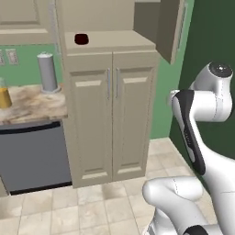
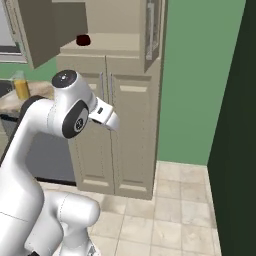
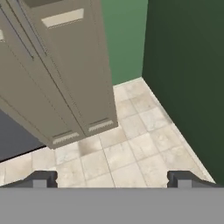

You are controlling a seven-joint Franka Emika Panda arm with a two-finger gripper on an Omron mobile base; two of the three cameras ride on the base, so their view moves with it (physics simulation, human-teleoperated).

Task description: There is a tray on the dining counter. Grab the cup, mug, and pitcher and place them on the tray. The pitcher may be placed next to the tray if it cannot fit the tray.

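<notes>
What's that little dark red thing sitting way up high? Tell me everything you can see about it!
That is the mug, small, squat and rounded, dark red, almost maroon, with a darker top where its mouth looks open. No handle can be made out. It stands upright on a beige shelf above two closed cabinet doors, near the shelf's left end, with an open upper door beside it. Only the shelf touches it.

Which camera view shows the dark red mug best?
The left base view: the mug stands in the open, on the ledge above the two cabinet doors. In the right base view the mug is about the same size, near the top edge. The hand view looks at floor and doors.
</notes>
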